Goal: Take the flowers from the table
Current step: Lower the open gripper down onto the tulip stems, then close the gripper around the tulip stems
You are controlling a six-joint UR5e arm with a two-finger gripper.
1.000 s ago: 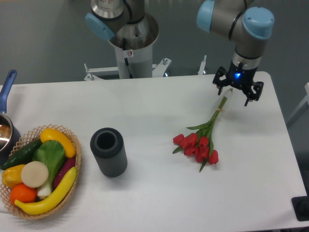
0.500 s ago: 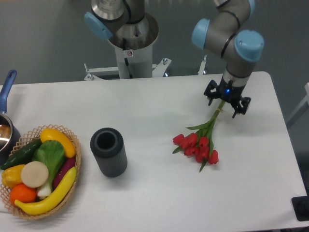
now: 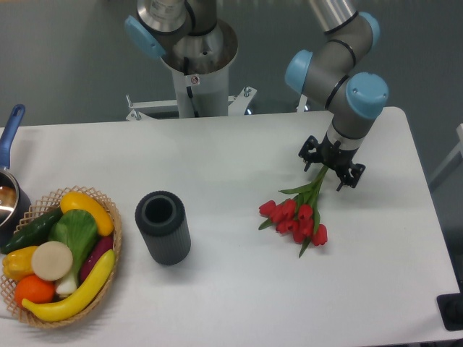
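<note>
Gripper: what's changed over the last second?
The gripper moved left and toward the camera along the stems, now straddling them nearer the blooms. It hasn't closed. The flowers lie where they were on the table; the dark cylinder and the basket haven't moved.

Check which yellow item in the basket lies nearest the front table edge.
The long yellow banana, curving along the basket front rim; the other yellow pieces sit farther back.
</note>
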